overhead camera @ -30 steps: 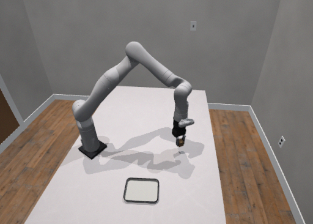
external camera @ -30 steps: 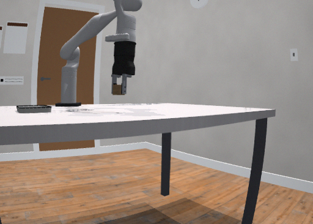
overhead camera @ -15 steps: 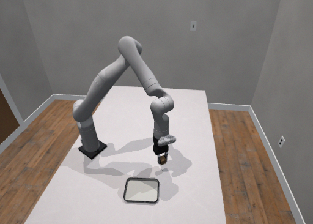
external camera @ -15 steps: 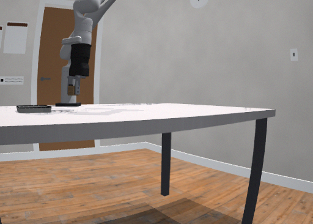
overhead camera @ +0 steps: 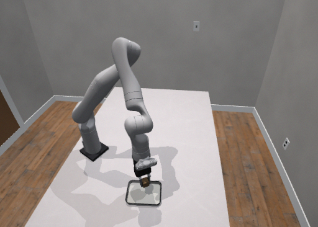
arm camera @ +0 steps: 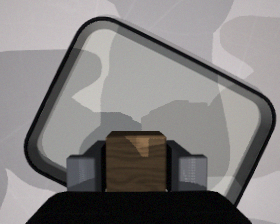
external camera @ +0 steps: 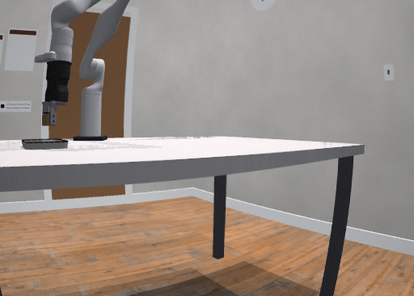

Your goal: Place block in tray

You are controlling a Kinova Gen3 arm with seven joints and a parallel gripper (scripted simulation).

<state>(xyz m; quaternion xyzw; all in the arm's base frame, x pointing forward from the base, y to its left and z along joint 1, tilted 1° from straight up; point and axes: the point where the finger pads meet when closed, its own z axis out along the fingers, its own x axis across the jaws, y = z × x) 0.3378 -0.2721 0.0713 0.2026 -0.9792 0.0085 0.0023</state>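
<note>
The gripper (overhead camera: pixel 145 182) is clamped on the wooden block (overhead camera: pixel 145 182), 1 finger pressed to each side of it, and it hangs above the white tray (overhead camera: pixel 128 193), pointing straight down. From the wrist view the block (arm camera: pixel 136 161) sits square between the 2 grey fingers, its grain running across the face, a lighter wedge near the top edge. Below it lies the tray (arm camera: pixel 56 95) with its dark rounded rim, turned at an angle to the camera, shadows of the arm falling across its pale floor.

The exterior view settles the height: the gripper (external camera: pixel 49 118) is well above the tray (external camera: pixel 44 143), with open air between the fingertips and the rim. The block (external camera: pixel 45 118) shows as a small brown patch beside the fingers there (hard to make out against the brown door (external camera: pixel 113 66) behind it).

From the top view the block is over the tray's far edge, toward the arm, rather than over its middle. The arm folds up and back down from its black base plate (overhead camera: pixel 103 149), which rests on the white table (overhead camera: pixel 186 137).
</note>
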